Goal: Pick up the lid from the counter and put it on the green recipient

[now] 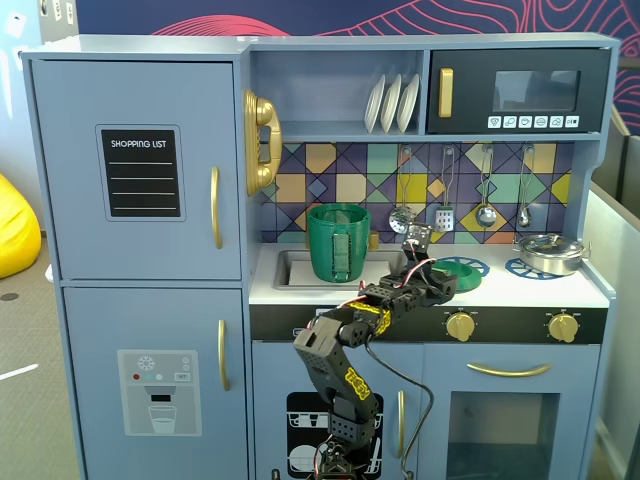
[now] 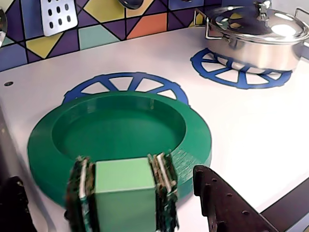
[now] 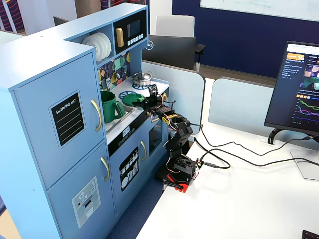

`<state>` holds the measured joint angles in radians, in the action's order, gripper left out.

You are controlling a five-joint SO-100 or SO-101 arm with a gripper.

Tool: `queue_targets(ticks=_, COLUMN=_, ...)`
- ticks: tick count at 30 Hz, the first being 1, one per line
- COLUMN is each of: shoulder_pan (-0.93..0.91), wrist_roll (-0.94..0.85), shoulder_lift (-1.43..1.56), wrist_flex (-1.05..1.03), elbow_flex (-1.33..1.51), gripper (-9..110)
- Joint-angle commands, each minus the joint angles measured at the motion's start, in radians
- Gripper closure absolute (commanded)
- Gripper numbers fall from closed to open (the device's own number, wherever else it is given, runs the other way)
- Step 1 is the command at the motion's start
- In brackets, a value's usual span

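Observation:
The lid (image 2: 120, 130) is a flat round green disc lying on the white counter, partly over a blue burner ring (image 2: 125, 82). Its light green strap tab (image 2: 124, 193) points toward me. My gripper (image 2: 106, 176) is open, with one dark finger (image 2: 219, 203) on each side of the tab and neither touching it. In a fixed view the gripper (image 1: 443, 272) is at the near edge of the lid (image 1: 465, 267). The green recipient (image 1: 338, 243) stands upright in the sink to the left, open on top. It also shows in another fixed view (image 3: 107, 106).
A shiny steel pot (image 2: 256, 36) with its own lid sits on the second burner ring (image 2: 231, 72) at the right. Utensils hang on the tiled back wall (image 1: 486, 190). The sink rim (image 1: 285, 262) and the counter's front edge (image 1: 430, 300) bound the area.

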<state>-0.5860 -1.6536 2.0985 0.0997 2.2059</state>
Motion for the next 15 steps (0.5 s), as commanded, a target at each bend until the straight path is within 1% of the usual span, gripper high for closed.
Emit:
queue_targets(ticks=1, shoulder_pan=0.015, wrist_roll=0.018, shoulder_lift=-0.015, wrist_flex=0.043, elbow_flex=-0.084, gripper=68)
queue_targets(ticks=3, shoulder_pan=0.023, wrist_roll=0.008, shoulder_lift=-0.025, wrist_flex=0.054, elbow_flex=-0.081, gripper=76)
queue_targets(ticks=6, shoulder_pan=0.038, wrist_roll=-0.018, shoulder_lift=-0.032, wrist_flex=0.069, elbow_flex=-0.081, gripper=101)
queue_targets(ticks=11, shoulder_pan=0.041, wrist_roll=-0.012, shoulder_lift=-0.026, wrist_flex=0.094, elbow_flex=-0.103, gripper=101)
queue_targets(ticks=15, shoulder_pan=0.046, wrist_roll=-0.018, shoulder_lift=-0.026, wrist_flex=0.061, elbow_flex=-0.212, gripper=101)
